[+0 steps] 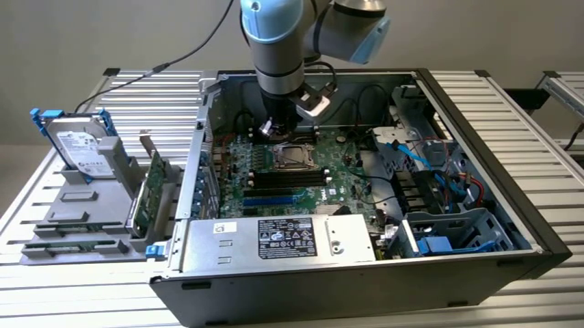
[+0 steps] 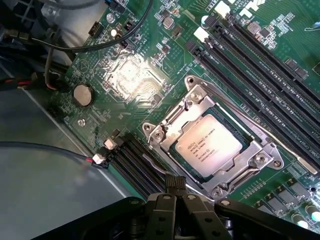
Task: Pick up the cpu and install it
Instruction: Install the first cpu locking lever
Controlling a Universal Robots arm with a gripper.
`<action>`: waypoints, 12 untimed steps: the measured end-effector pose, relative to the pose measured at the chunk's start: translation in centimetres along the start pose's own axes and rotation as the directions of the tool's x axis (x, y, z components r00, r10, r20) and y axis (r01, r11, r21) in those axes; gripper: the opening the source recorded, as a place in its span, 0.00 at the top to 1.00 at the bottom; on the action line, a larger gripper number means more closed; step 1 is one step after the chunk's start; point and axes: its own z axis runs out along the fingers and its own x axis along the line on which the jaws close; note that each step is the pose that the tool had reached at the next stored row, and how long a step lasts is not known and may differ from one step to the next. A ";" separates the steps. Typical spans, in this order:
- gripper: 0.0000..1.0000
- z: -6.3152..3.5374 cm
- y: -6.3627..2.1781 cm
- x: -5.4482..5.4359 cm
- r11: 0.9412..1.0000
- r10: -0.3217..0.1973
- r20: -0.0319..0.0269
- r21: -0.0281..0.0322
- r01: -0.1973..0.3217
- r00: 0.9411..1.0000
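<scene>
One pincer [image 2: 175, 197] shows at the near edge of the wrist view, its dark fingers drawn together with nothing between them; it grips nothing. Just beyond it the cpu [image 2: 209, 146] lies flat in the socket frame [image 2: 165, 131] on the green motherboard [image 2: 125, 75], silver top with printed lettering facing up, the metal bracket folded down around it. Past the socket run the black memory slots [image 2: 260, 65], and off to one side a round coin battery [image 2: 82, 94] sits near a bright patch of reflected light.

In the exterior view the arm [image 1: 278, 48] reaches down into the open computer case [image 1: 474, 137], the pincer [image 1: 273, 128] poised just above the socket [image 1: 292, 156]. Nearer the camera sits the power supply [image 1: 283, 239]; to the exterior view's left, on the tabletop [image 1: 137, 89], stand the hard drive [image 1: 81, 147] and the card boards [image 1: 150, 188].

My judgement: the chip is seated, so the placing step looks done. What the install seems to lack is the retaining bracket latched, which would call for a careful, level push.
</scene>
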 end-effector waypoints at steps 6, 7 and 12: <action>0.89 0.10 0.02 0.0 0.999 0.037 -0.004 -0.011 -0.037 0.999; 0.89 0.14 0.02 0.0 0.999 0.039 -0.005 -0.011 -0.039 0.999; 0.89 0.33 0.04 -0.1 0.999 0.046 -0.005 -0.013 -0.046 0.999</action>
